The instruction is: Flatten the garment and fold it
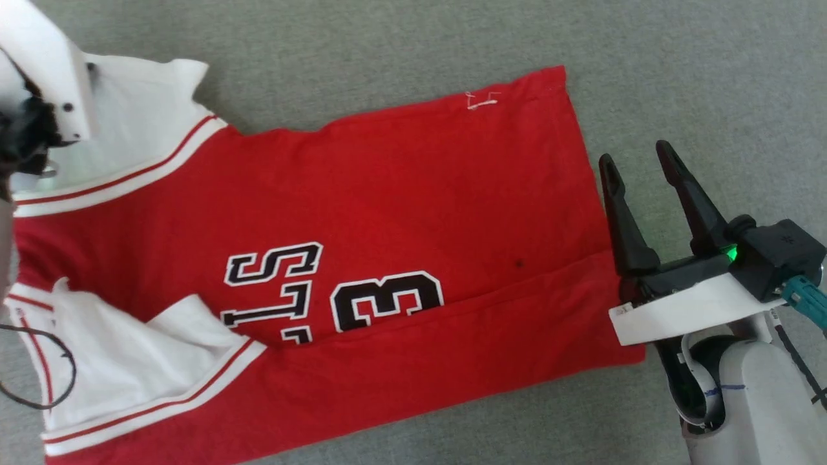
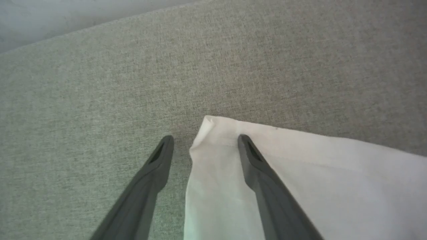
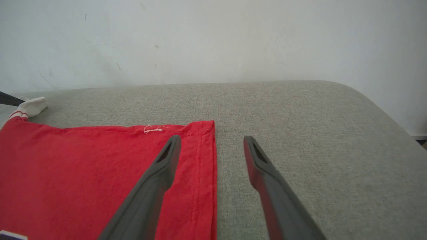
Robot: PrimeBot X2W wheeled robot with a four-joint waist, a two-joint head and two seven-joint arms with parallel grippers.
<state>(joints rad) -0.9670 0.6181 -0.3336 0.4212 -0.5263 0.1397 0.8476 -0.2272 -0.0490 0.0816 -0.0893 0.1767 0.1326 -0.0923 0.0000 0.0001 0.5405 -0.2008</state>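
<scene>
A big gray soft top (image 1: 678,58) lies under everything, and a pale wall (image 3: 213,40) stands behind it. The red garment (image 1: 400,194) lies flat across the middle of the head view, from 9 o'clock almost to 3 o'clock. Its near long side is folded over and hides half of the black letters and the "3". One white sleeve (image 1: 129,155) sits at 10 o'clock, partly hidden by the left arm's white cover (image 1: 45,64). The other sleeve is at 8 o'clock.

The right gripper (image 1: 636,155) is at 3 o'clock by the red hem, spread wide and holding nothing. The left gripper (image 2: 205,138) is spread wide too, with one finger over the sleeve corner and one over the gray top.

A thin black wire (image 1: 64,381) loops at 8 o'clock. A bit of white thread (image 1: 481,100) is at 1 o'clock.
</scene>
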